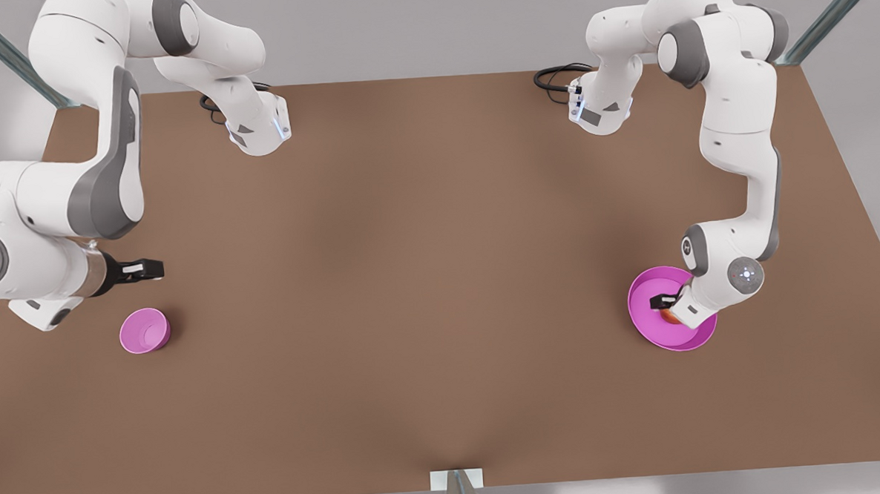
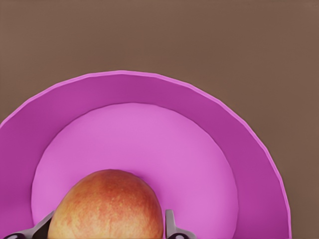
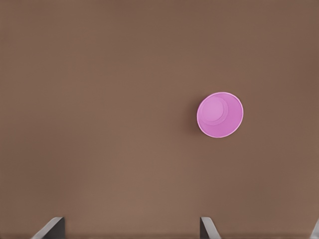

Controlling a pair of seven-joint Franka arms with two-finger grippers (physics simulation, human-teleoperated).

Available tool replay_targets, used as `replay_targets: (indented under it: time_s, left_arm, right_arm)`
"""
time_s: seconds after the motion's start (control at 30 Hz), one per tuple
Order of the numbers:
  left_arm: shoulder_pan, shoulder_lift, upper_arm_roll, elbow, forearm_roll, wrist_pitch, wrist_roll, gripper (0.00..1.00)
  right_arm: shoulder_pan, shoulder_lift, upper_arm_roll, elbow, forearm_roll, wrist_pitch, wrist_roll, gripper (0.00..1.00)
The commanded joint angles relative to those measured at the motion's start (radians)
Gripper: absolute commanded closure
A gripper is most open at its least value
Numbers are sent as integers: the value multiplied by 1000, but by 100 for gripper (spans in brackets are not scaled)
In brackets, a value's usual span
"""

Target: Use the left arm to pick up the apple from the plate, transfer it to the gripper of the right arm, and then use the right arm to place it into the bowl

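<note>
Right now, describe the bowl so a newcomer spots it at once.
On the brown table, look to the front view's left, just below the right gripper, which waits open. The bowl is the small, deep pink cup, unlike the wide plate holding the apple opposite.

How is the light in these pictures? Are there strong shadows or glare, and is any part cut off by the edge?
Front view: soft, even light; the table is paler toward its middle; no glare. Left wrist view: the apple between the left gripper's fingers is cut off by the edge; the plate rim is darker than its floor. Right wrist view: faint shadow beside the bowl; right gripper fingers cropped.
</note>
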Motion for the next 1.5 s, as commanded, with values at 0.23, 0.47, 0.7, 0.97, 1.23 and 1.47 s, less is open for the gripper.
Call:
replay_targets:
  time_s: [0.23,0.47,0.7,0.97,1.23,1.47]
  left_arm:
    - [-1,5,0,-4,1,16,-35,17]
    - [5,-8,-8,-3,1,-35,-64,20]
    - [-27,-190,-118,13,-324,-225,-128,20]
    - [-93,143,-514,551,-702,-719,-177,20]
    - [-100,337,-612,689,-999,-702,-31,20]
    - [-109,368,-614,706,-1101,-553,45,21]
  right_arm:
    - [7,1,-2,-6,-4,-4,1,0]
    - [7,1,0,-6,-2,-7,-1,0]
    - [24,13,1,-9,-11,-8,-4,0]
    - [23,257,118,10,745,64,-491,0]
    - [-100,497,357,2,1052,363,-1736,0]
    - [-100,523,468,-18,1159,573,-1968,0]
